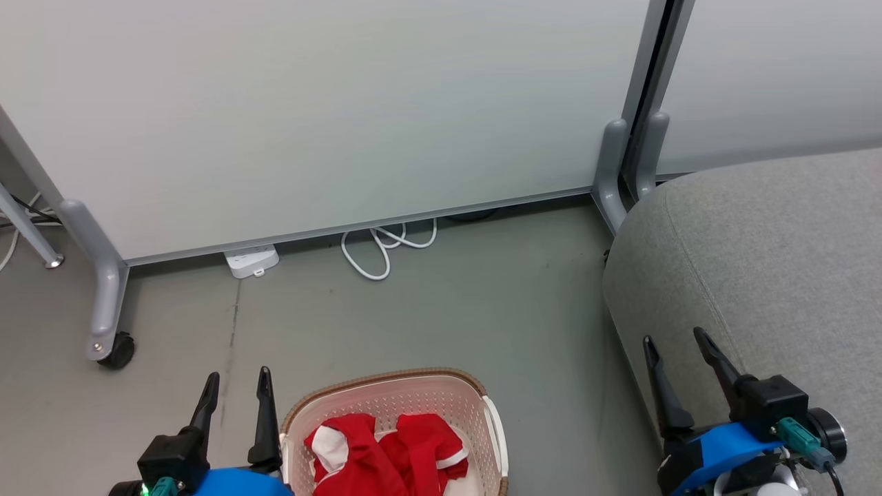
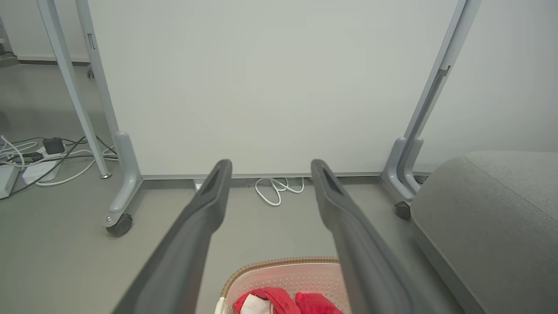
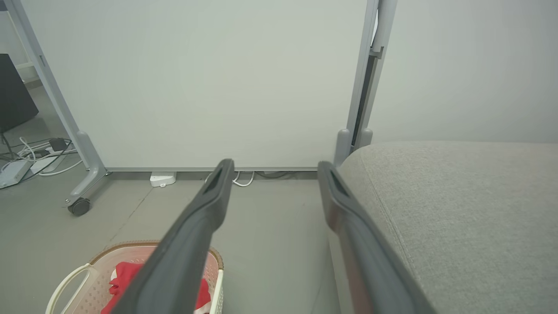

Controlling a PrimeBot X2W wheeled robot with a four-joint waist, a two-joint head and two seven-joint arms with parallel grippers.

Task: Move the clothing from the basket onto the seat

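The red clothing (image 1: 389,455) lies in the basket (image 1: 406,389); the seat (image 1: 772,262) waits; left gripper (image 1: 236,384) and right gripper (image 1: 681,341) hang open, holding nothing, ready to reach.

Your head camera looks steeply down; both wrist cameras, lower, face the pale partition panel (image 1: 310,103). All share the cream perforated basket (image 1: 413,399) and grey fabric seat (image 1: 758,241).
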